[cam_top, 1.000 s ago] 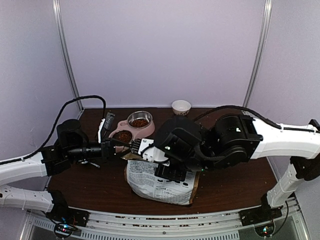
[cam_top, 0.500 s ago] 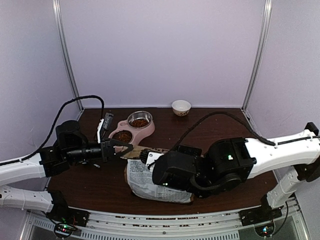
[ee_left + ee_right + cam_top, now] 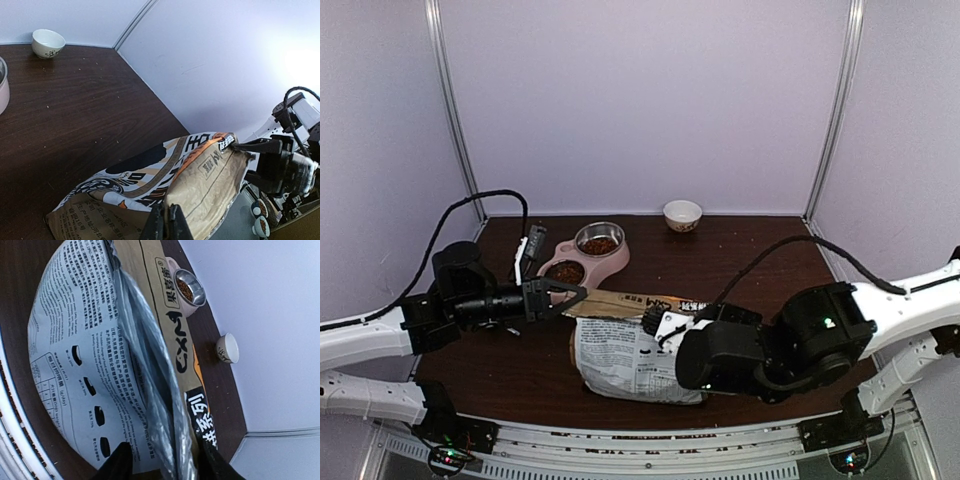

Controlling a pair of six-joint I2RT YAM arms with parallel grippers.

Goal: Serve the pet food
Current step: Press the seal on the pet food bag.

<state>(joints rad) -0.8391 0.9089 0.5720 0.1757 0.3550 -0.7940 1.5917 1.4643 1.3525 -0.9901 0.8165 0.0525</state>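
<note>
Holding kibble: pink 2-bowl feeder, both sides | bag contents hidden

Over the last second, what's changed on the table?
The right gripper swung away from the left gripper, rightward along the top edge of the bag, jaws open astride it. The left gripper stayed shut on the bag; feeder and small bowl unmoved.

Right arm is pulling back rightward and dropping lower; right gripper is sliding along the bag top from left corner to right end, uncovering its print.
</note>
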